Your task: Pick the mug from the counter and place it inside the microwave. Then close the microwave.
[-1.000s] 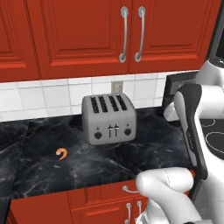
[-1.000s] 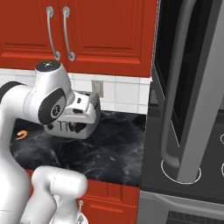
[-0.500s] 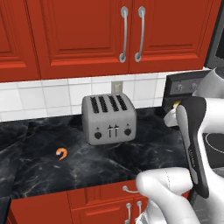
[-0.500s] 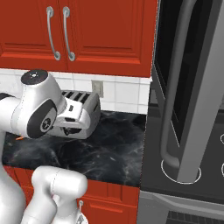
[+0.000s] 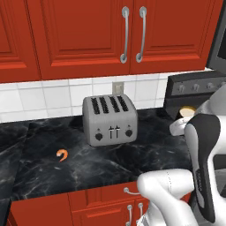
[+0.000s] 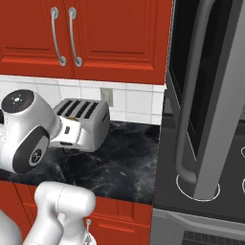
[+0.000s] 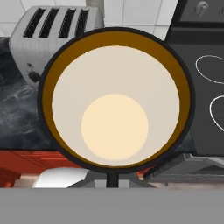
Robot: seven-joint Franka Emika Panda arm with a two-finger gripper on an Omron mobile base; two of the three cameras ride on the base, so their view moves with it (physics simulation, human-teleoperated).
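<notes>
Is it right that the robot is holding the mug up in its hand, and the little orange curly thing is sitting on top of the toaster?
Not quite. The gripper does hold the mug, as the hand view shows. But the orange curly thing is not on the toaster: the left base view shows it lying on the black counter, apart from the toaster, off to its left.

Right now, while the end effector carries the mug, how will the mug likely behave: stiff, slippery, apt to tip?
The mug looks rigid: its round rim keeps a clean circle, so it probably will not deform. Its surface looks smooth, so it may slip if jolted. The open mouth shows cream inside; whether that is liquid I cannot tell, so keeping it level seems wise.
</notes>
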